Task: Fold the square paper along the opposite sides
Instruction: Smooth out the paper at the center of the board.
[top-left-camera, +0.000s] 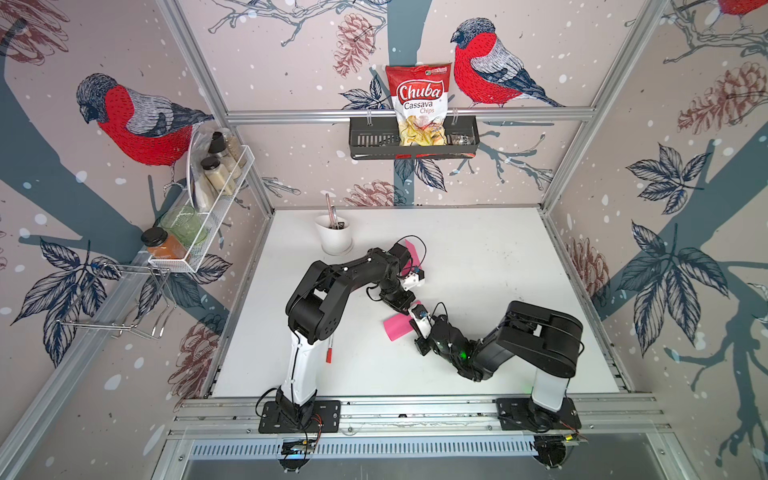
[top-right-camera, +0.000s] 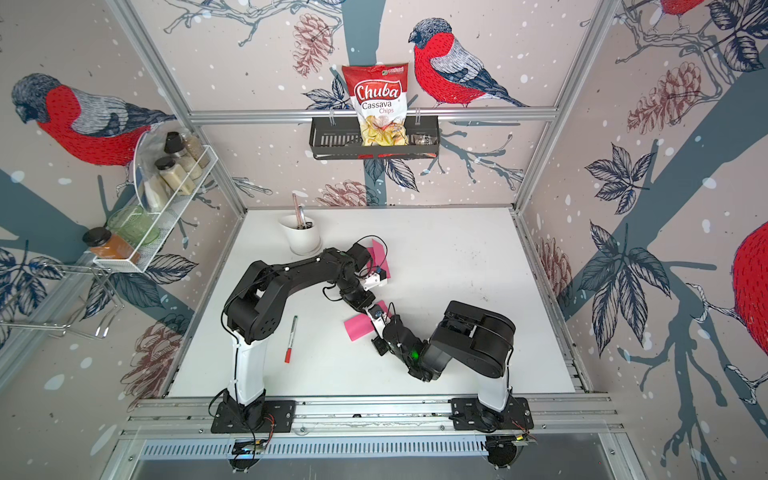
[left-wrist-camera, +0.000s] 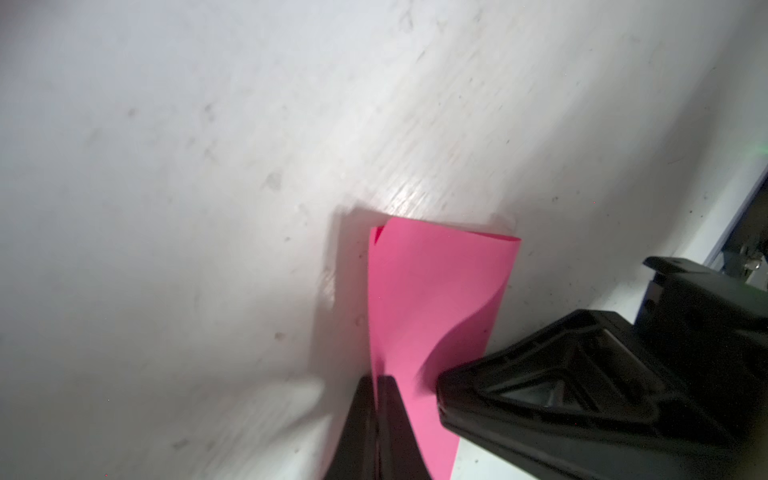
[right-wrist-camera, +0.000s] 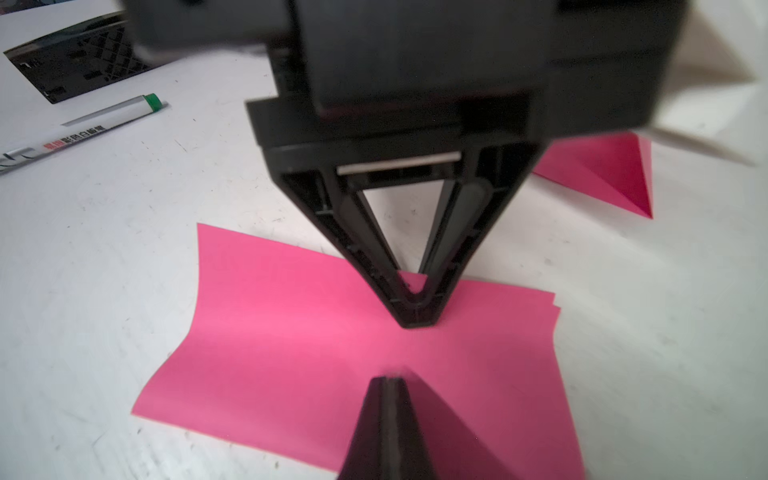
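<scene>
Marker (top-right-camera: 291, 338) lies on the table (top-left-camera: 498, 270) near the left arm. Square paper (top-left-camera: 397, 328) is pink and doubled over, two layers showing at one end; it lies mid-table in both top views. Left hand (right-wrist-camera: 415, 316) is closed, tips down on the paper's edge away from the right arm — cannot tell whether a layer is nipped. Right hand (right-wrist-camera: 386, 384) is closed, tips on the opposite side, facing the left. Second pink folded piece (right-wrist-camera: 602, 174) lies apart, behind the left hand.

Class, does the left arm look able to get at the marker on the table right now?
Probably yes: the marker lies uncovered on the table close by that arm's lower link, nothing around it. First the left tool, shut and pressing the pink paper, would have to lift away and open.
</scene>
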